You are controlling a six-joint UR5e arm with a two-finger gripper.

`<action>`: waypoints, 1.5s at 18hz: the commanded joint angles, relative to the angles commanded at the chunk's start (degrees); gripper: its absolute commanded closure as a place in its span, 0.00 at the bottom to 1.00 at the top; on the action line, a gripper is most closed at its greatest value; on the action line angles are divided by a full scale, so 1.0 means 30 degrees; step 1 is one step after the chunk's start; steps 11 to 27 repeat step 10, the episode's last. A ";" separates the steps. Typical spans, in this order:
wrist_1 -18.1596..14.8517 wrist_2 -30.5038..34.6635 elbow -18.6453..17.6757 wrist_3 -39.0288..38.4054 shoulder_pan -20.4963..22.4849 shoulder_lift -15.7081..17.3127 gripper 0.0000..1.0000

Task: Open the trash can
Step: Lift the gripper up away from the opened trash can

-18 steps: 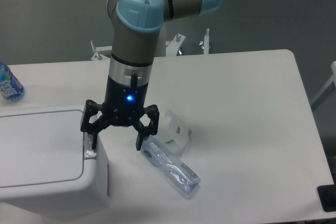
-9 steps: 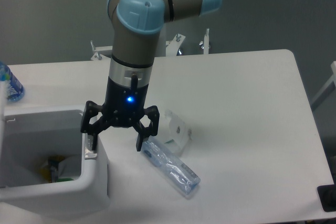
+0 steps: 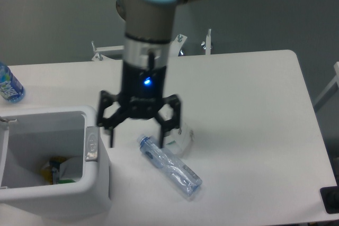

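Trash can (image 3: 58,191) sits open at the table's 8 o'clock corner, so the task reads as done. My gripper (image 3: 139,132) hangs with jaws spread wide, holding nothing, fingertips pointing down at the table (image 3: 249,115). My left-hand finger in the view stands just at 3 o'clock of the grey latch (image 3: 91,144), not touching it as far as I can tell; I judge that position follows from the latch being the only thing I needed to reach. The other finger hovers over the neck of a clear bottle (image 3: 169,166), which lies flat, cap toward 10 o'clock, base toward 4 o'clock. A small clear stand (image 3: 180,133) sits just behind that finger.

Can: mouth faces straight up, latch on its 3 o'clock rim. Long axis appears to run 9-to-3, though the frame cuts off the 9 o'clock end. Lid edge is barely visible at 9 o'clock. Scraps lie inside. A blue-labelled bottle (image 3: 9,84) stands at 11 o'clock of the can.
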 joint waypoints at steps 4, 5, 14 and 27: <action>-0.2134 0.1344 -0.0350 0.5177 0.1582 0.0614 0.00; -0.2604 0.2365 -0.0613 0.6584 0.1847 0.0877 0.00; -0.3048 0.5569 -0.1728 1.0432 0.2930 0.1085 0.00; -0.3048 0.5569 -0.1728 1.0432 0.2930 0.1085 0.00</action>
